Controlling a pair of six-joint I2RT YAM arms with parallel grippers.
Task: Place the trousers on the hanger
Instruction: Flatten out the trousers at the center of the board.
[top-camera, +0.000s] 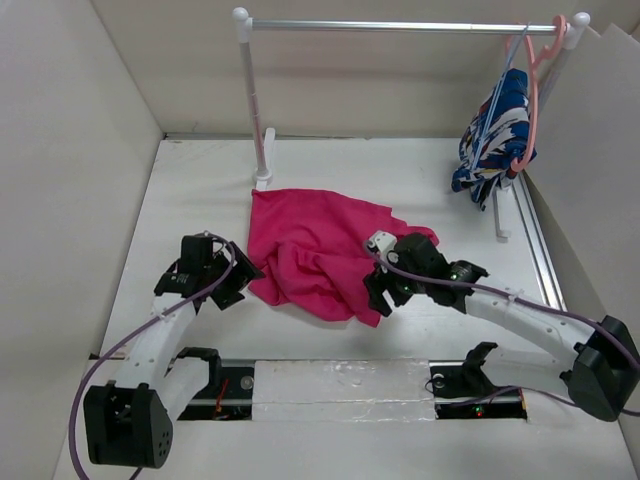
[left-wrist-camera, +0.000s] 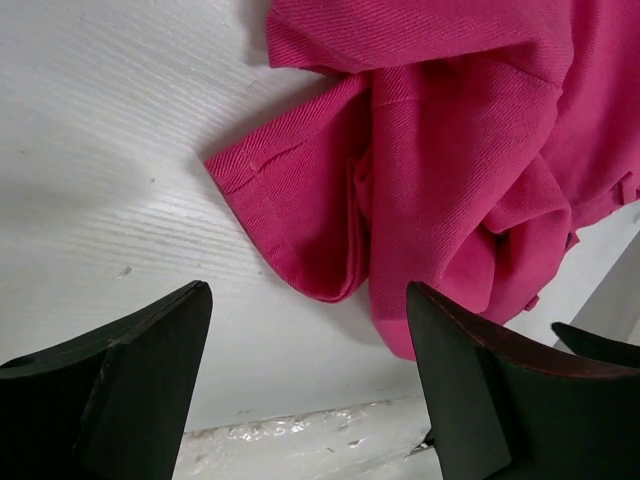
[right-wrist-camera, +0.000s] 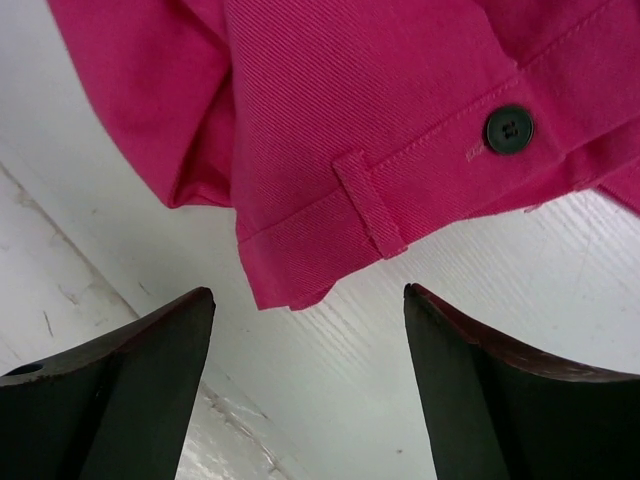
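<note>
Trousers (top-camera: 315, 250) lie crumpled on the table (top-camera: 200, 190) between the arms, well apart from the hanger (top-camera: 507, 70) on the rail (top-camera: 400, 26). Nearest, the right gripper (right-wrist-camera: 308, 295) gapes wide and empty just short of the buttoned waistband; the left gripper (left-wrist-camera: 308, 295), equally wide, faces a hem.

You have bright, even light from above in all three views, casting only soft grey shadows under the edges of the trousers (left-wrist-camera: 450, 150) on the white counter (left-wrist-camera: 100, 150), with the weave crisp in both wrist views and the right gripper's fingers (right-wrist-camera: 110, 390) dark and soft-edged near the lens.
</note>
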